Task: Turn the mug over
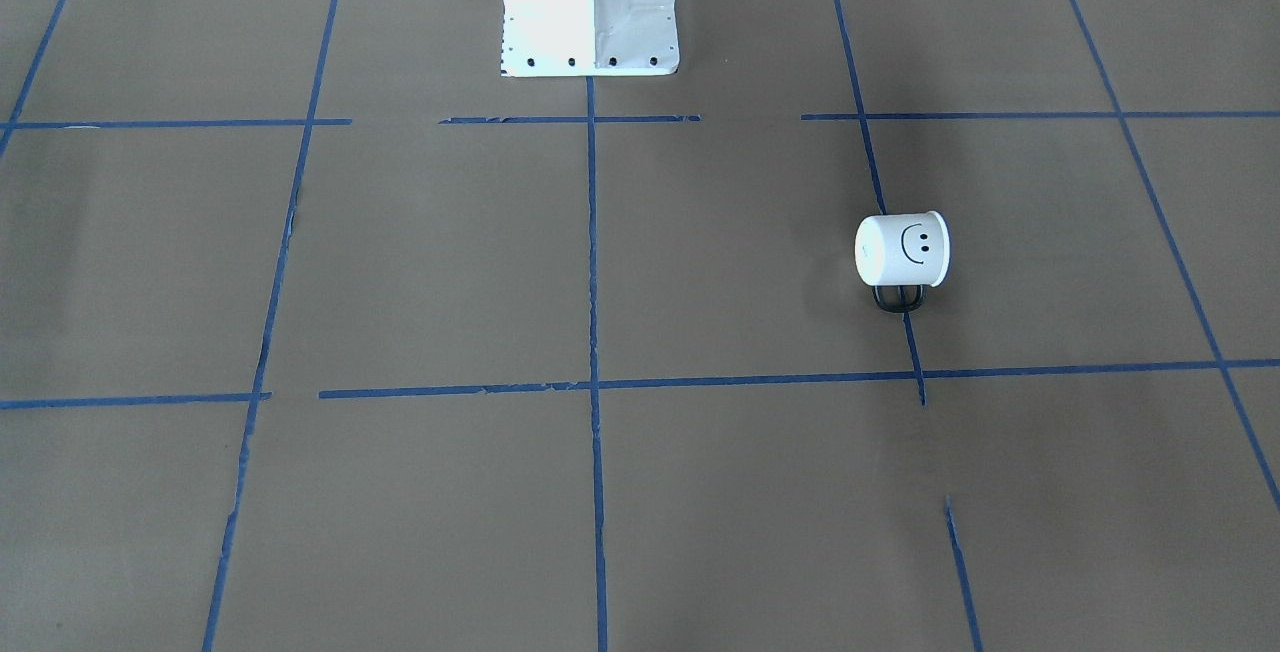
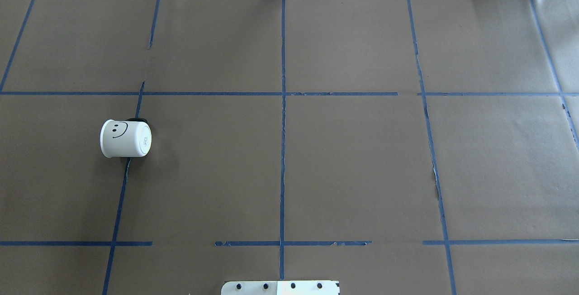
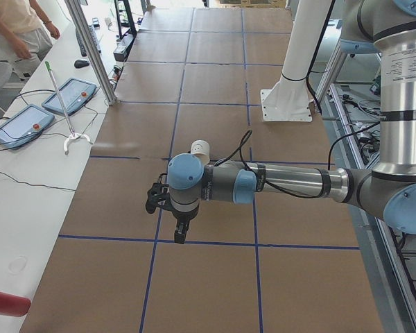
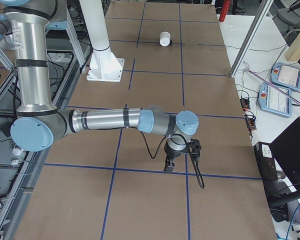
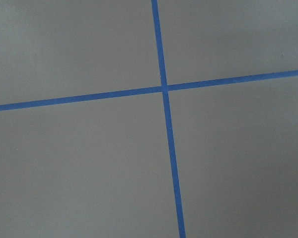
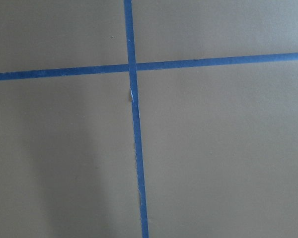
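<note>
Zero contact: mug (image 2: 125, 138) on its side; left gripper (image 3: 179, 233) and right gripper (image 4: 168, 165) apart from it, can't tell whether open or closed. Next, likely: left approaches.

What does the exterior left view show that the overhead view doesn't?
Only exterior left: the left arm stretched out over the table, partly hiding the mug, and a person standing nearby. Only overhead: the whole mug lying on its side, smiley face showing, no arm in frame. Both: the mug on a blue tape line of the brown table.
</note>
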